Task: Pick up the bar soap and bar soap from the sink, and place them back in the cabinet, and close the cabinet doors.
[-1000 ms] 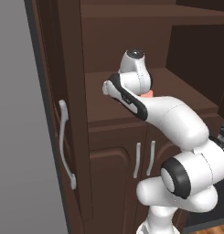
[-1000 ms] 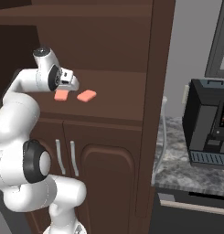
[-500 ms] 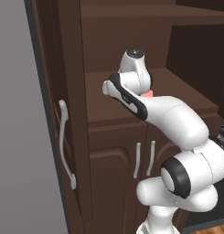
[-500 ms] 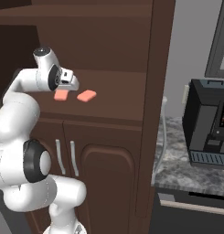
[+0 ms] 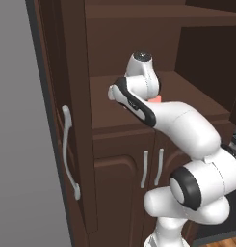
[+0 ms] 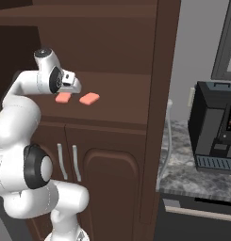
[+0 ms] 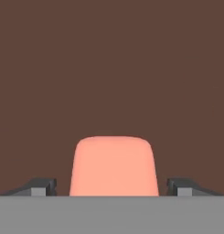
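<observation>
Hand: the hand (image 7: 111,189) sits low over the cabinet shelf (image 6: 121,101), fingertips (image 7: 40,186) spread to either side of a bar soap with a gap on both sides (no contact visible).
Bar soap at hand: the near bar soap (image 7: 114,165) lies flat on the shelf between the spread fingertips; in the right base view it (image 6: 63,97) is just beside the hand's end, and in the left base view it is hidden behind the hand and wrist.
Second bar soap: the other bar soap (image 6: 89,98), flat and rectangular, lies on the same shelf just beside the first, apart from it.
Cabinet: the tall dark brown cabinet (image 5: 138,43) stands open, its inner shelves exposed.
Cabinet doors: the left door (image 5: 73,144) is swung out edge-on toward the camera, its long silver handle (image 5: 69,152) vertical; the right door (image 6: 157,113) is likewise swung out, with a silver handle (image 6: 168,136) on its far side.
Lower doors: arched-panel doors (image 6: 110,188) below the shelf are shut, with short silver handles (image 6: 67,162).
Arm: the white arm (image 5: 182,130) reaches from the base up and into the shelf opening.
Worktop: a speckled grey stone worktop (image 6: 183,174) lies to the right of the cabinet (right base view) and carries a black appliance (image 6: 216,127).
</observation>
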